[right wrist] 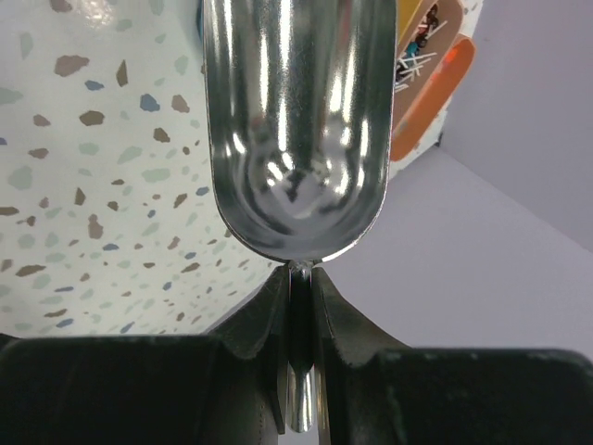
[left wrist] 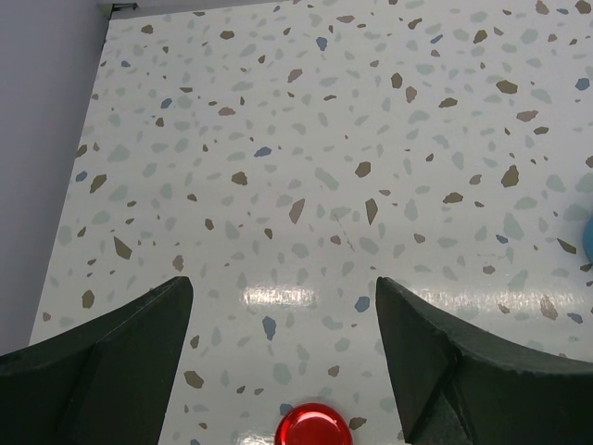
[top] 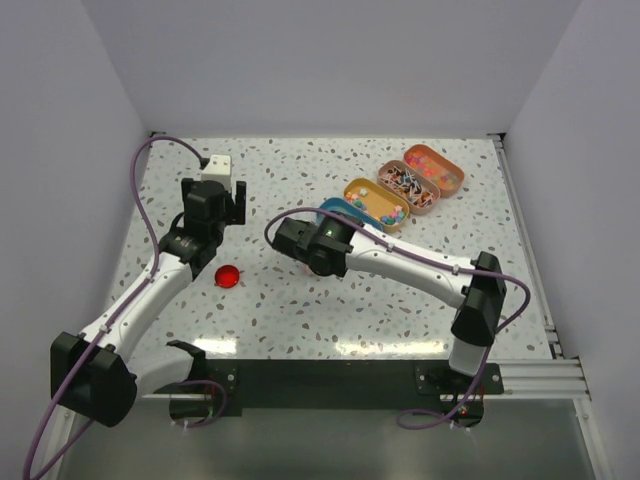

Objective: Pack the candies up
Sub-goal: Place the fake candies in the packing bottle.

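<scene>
The candies (top: 388, 210) are tiny mixed-colour beads lying in three oval tins at the back right: yellow (top: 362, 191), brown (top: 424, 203) and orange (top: 453, 179). A blue tin (top: 336, 207) sits just behind my right gripper (top: 312, 235). In the right wrist view this gripper (right wrist: 298, 278) is shut on the thin handle of a silver scoop (right wrist: 295, 120), whose bowl holds nothing. Some candies (right wrist: 422, 42) show past the scoop's rim. My left gripper (left wrist: 283, 292) hangs open over bare table, with a red round lid (left wrist: 313, 427) just below its fingers.
A small white box (top: 216, 167) is mounted on the left gripper (top: 226, 203). The red lid (top: 227, 276) lies between the two arms. Grey walls close the table on three sides. A blue edge (left wrist: 588, 239) shows at the far right of the left wrist view.
</scene>
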Available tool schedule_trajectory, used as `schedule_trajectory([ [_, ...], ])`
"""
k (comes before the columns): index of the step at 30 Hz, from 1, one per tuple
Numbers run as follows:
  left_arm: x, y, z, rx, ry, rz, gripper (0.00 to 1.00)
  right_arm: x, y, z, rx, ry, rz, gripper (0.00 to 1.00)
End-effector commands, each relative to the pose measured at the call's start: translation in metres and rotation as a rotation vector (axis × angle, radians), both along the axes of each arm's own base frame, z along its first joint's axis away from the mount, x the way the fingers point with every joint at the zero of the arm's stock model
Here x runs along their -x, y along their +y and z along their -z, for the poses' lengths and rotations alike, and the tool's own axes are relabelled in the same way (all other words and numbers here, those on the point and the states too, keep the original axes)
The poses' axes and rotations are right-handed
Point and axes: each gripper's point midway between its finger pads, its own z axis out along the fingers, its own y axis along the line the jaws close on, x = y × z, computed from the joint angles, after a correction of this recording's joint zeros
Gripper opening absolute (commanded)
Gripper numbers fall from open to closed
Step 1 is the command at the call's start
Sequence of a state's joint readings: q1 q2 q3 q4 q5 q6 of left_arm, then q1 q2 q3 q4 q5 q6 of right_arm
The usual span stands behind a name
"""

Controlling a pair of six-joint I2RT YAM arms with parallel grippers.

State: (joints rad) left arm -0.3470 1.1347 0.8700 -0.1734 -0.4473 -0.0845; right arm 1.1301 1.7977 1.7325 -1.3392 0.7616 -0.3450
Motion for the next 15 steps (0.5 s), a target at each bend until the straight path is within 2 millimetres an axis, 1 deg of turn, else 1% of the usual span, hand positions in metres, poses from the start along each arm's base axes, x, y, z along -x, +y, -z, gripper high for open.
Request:
schedule_trajectory([
  [1,-0.006,0.005,-0.009,-0.004,-0.046,-0.022,0.85,0.002,-0.015,-0.027,-0.210,-0.037,0.128,0.00],
  [2,-0.006,0.005,-0.009,-0.004,-0.047,-0.024,0.85,0.000,-0.017,-0.027,-0.264,-0.040,0.159,0.00],
  [3,-0.006,0.004,-0.009,-0.003,-0.047,-0.022,0.85,-0.005,-0.026,-0.025,-0.350,-0.037,0.240,0.00],
  [4,-0.006,0.005,-0.009,-0.003,-0.048,-0.022,0.85,-0.003,-0.037,-0.024,-0.410,-0.038,0.286,0.00],
  [5,-0.006,0.004,-0.009,-0.003,-0.047,-0.021,0.85,-0.008,-0.038,-0.023,-0.512,-0.058,0.352,0.00],
  [6,-0.006,0.004,-0.009,-0.002,-0.046,-0.021,0.85,-0.014,-0.051,-0.019,-0.572,-0.050,0.422,0.00],
  [7,-0.006,0.004,-0.009,-0.001,-0.047,-0.021,0.85,-0.013,-0.063,-0.004,-0.568,-0.041,0.463,0.00],
  [8,-0.006,0.004,-0.008,-0.001,-0.045,-0.020,0.85,-0.017,-0.067,-0.010,-0.696,-0.085,0.524,0.00],
  [9,-0.006,0.004,-0.008,0.000,-0.046,-0.020,0.85,-0.023,-0.082,-0.004,-0.743,-0.089,0.598,0.00],
  [10,-0.007,0.004,-0.008,0.000,-0.046,-0.020,0.85,-0.025,-0.089,0.012,-0.780,-0.092,0.642,0.00],
  [11,-0.007,0.004,-0.008,-0.001,-0.044,-0.020,0.85,-0.025,-0.098,0.013,-0.853,-0.117,0.695,0.00],
  [12,-0.007,0.003,-0.007,0.000,-0.041,-0.020,0.85,-0.031,-0.117,0.019,-0.887,-0.150,0.770,0.00],
  [13,-0.007,0.003,-0.007,0.001,-0.043,-0.020,0.85,-0.025,-0.127,0.044,-0.891,-0.115,0.823,0.00],
  [14,-0.006,0.003,-0.007,0.003,-0.042,-0.021,0.85,-0.032,-0.131,0.048,-0.956,-0.139,0.867,0.00],
  [15,-0.007,0.003,-0.007,0.006,-0.043,-0.020,0.85,-0.037,-0.150,0.052,-0.991,-0.173,0.938,0.00],
])
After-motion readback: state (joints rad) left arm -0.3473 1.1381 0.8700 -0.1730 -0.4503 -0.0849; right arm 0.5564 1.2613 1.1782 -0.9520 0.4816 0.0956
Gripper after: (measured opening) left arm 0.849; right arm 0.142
